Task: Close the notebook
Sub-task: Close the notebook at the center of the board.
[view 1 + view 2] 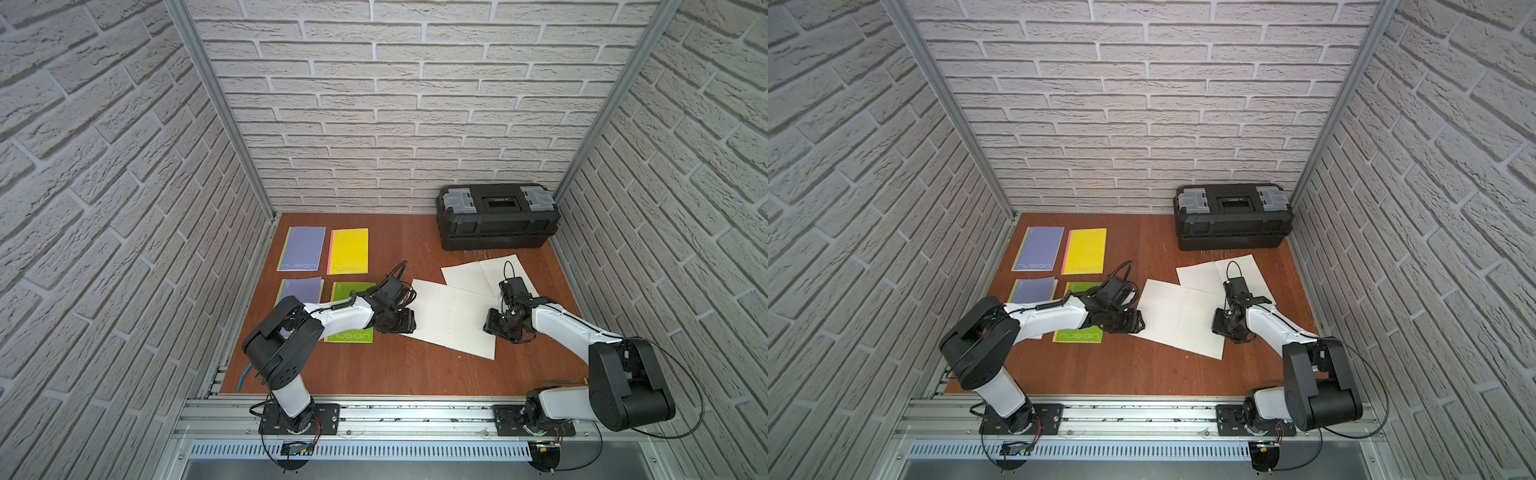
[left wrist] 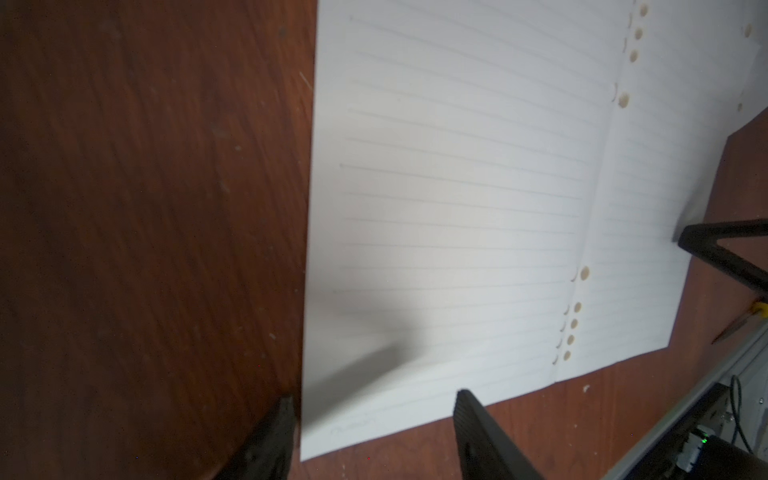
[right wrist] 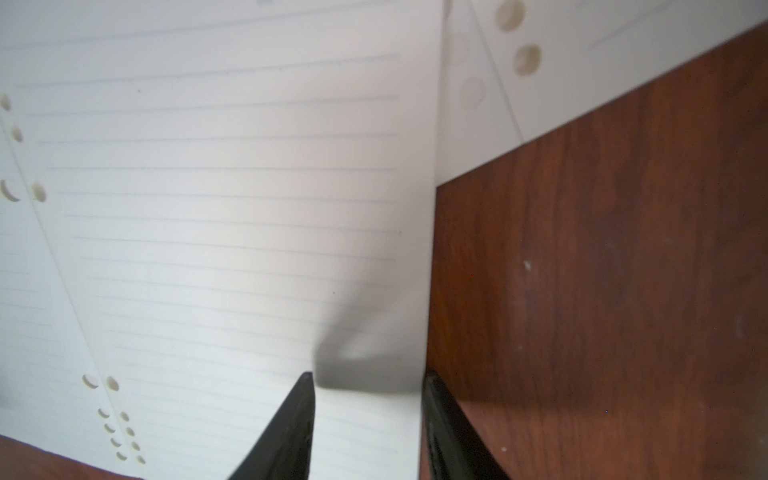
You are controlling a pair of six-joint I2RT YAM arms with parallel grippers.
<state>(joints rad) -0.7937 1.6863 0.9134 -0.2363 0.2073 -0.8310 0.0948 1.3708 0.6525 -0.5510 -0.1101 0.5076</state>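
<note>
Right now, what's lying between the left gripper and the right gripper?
The nearer open notebook: its lined white pages and punched centre fold fill the stretch from the left gripper to the right gripper, as both top views show.

Front strip of table (image 1: 374, 370) is free. 4 closed notebooks (image 1: 349, 249) block the left, 2 open notebooks (image 1: 453, 320) the middle, a toolbox (image 1: 496, 220) the far right.

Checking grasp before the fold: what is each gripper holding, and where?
Nothing gripped: left gripper and right gripper straddle opposite edges of the nearer open notebook, jaws apart.
</note>
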